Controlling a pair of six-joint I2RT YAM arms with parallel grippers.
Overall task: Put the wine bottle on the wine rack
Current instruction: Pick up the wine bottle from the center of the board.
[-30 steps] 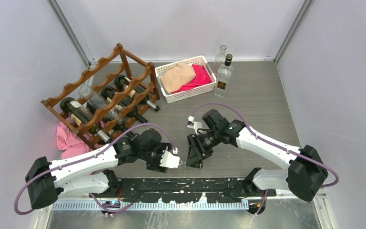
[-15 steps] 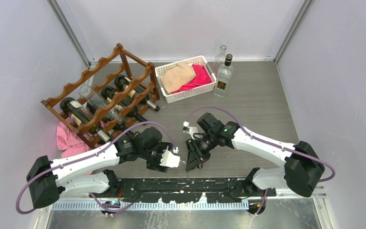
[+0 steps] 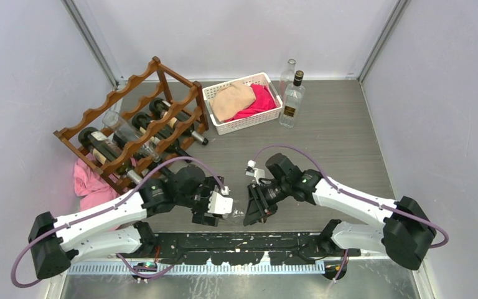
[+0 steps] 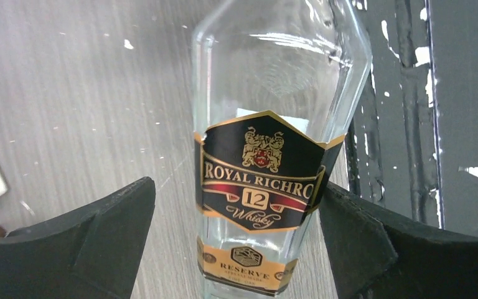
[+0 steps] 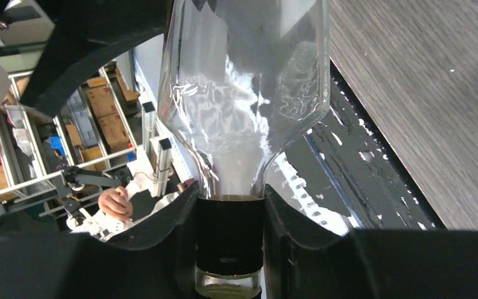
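Note:
A clear glass bottle (image 4: 267, 93) with a black and gold "Royal Richro 12 Whisky" label lies low over the table's near edge, between my two grippers. My right gripper (image 5: 230, 243) is shut on its black-capped neck (image 5: 230, 230); in the top view this gripper (image 3: 253, 210) is near the front rail. My left gripper (image 4: 236, 249) is open around the bottle's body, its right finger (image 4: 398, 249) close to the label and its left finger (image 4: 87, 243) apart from the glass. In the top view it (image 3: 224, 208) faces the right gripper. The reddish-brown wine rack (image 3: 137, 115) stands at the far left.
The rack holds several dark and clear bottles lying in its tiers. A pink cloth (image 3: 90, 180) lies by its near corner. A white basket (image 3: 215, 93) with tan and pink cloths sits at the back. Two glass bottles (image 3: 292, 99) stand to its right.
My right gripper has shifted a little toward the near edge with the bottle's neck in it. My left gripper has opened wider around the bottle's body.

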